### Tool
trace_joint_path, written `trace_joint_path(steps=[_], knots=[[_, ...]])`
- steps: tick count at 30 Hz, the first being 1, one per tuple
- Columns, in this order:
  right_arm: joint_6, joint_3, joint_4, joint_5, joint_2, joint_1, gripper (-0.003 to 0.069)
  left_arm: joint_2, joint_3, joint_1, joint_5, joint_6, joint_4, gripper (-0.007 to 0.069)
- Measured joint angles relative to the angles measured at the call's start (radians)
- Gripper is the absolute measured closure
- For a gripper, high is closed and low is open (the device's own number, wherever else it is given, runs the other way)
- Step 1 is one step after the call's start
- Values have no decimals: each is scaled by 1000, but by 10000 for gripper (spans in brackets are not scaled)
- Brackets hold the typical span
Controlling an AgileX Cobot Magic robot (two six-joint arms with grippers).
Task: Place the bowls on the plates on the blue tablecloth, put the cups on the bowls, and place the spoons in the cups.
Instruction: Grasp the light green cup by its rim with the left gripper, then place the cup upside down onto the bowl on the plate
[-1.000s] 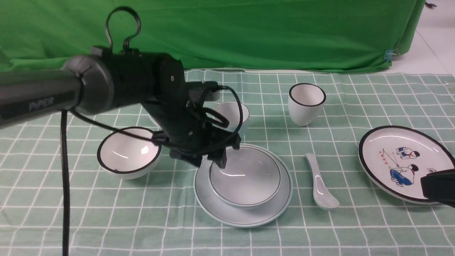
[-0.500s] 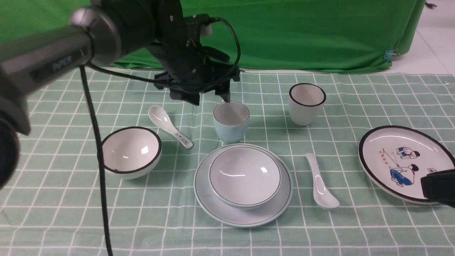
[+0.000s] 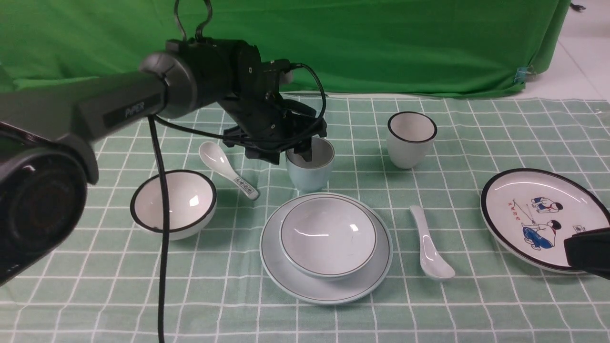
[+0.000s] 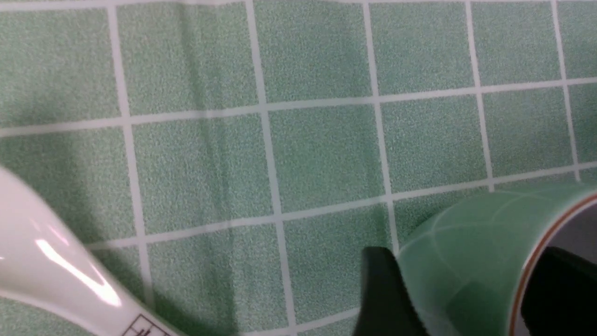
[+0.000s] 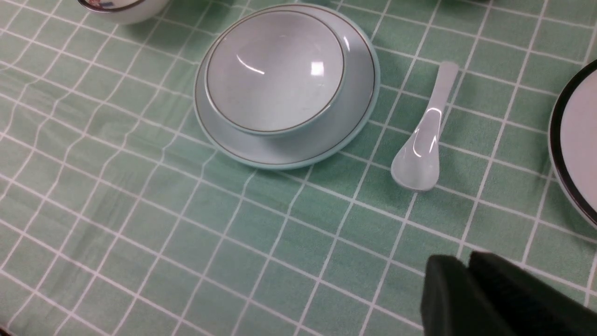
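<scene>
My left gripper (image 3: 288, 156) straddles the wall of the pale blue cup (image 3: 310, 175). One finger is inside the cup, the other outside, and the jaws stand open. In the left wrist view the cup (image 4: 466, 242) fills the gap of the gripper (image 4: 461, 261), with the patterned spoon (image 4: 46, 261) beside it. The pale blue bowl (image 3: 328, 237) sits on the pale blue plate (image 3: 286, 276). On the blue tablecloth (image 3: 95, 286) stand the white bowl (image 3: 173, 202), white cup (image 3: 411, 138) and cartoon plate (image 3: 543, 214). The plain spoon (image 3: 430, 245) lies between the plates. My right gripper (image 5: 459, 259) is shut and holds nothing.
The patterned spoon (image 3: 226, 169) lies between the white bowl and the pale blue cup. A green backdrop cloth (image 3: 381, 43) hangs behind the table. The right wrist view shows the bowl (image 5: 275, 70), its plate (image 5: 359, 107) and the plain spoon (image 5: 422, 144).
My left gripper rose from the pale blue bowl's rim, moved back, then came down over the pale blue cup with one finger inside. The right arm stayed still.
</scene>
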Motion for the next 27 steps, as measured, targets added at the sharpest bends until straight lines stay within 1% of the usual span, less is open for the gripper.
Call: trace_joint_path(steps=[1, 2, 3, 4, 6, 7, 11, 12, 13, 15, 16, 17, 20, 23, 25, 27], knots=[[0, 0, 0, 0, 0, 0, 569, 1, 0, 0, 0, 0, -1, 302], [0, 0, 0, 0, 0, 0, 569, 2, 0, 0, 1, 0, -1, 326], [0, 0, 0, 0, 0, 0, 569, 2, -1, 0, 6, 2, -1, 436], [0, 0, 0, 0, 0, 0, 569, 2, -5, 0, 12, 7, 0, 503], [0, 0, 0, 0, 0, 0, 569, 2, -19, 0, 43, 30, 2, 565], [0, 0, 0, 1, 0, 0, 569, 2, -32, 0, 63, 38, 2, 578], [0, 0, 0, 3, 0, 0, 569, -27, -115, 0, 181, 76, 47, 587], [0, 0, 0, 3, 0, 0, 569, -31, -120, 0, 188, 78, 49, 587], [0, 0, 0, 3, 0, 0, 569, -67, -156, 0, 243, 122, 51, 587], [0, 0, 0, 3, 0, 0, 569, -100, -166, 0, 273, 150, 41, 587], [0, 0, 0, 3, 0, 0, 569, -133, -170, -4, 307, 194, 29, 587], [-1, 0, 0, 3, 0, 0, 569, -160, -168, -8, 333, 214, 20, 587], [-3, 0, -1, 3, 0, 0, 569, -223, -109, -28, 403, 254, -17, 587], [-3, 7, -1, 2, 0, 0, 569, -263, 0, -54, 395, 266, -26, 587], [-4, 28, -1, 2, 0, 0, 569, -283, 120, -80, 332, 270, -28, 587], [-4, 45, -1, 3, 0, 0, 569, -288, 188, -100, 279, 277, -28, 587]])
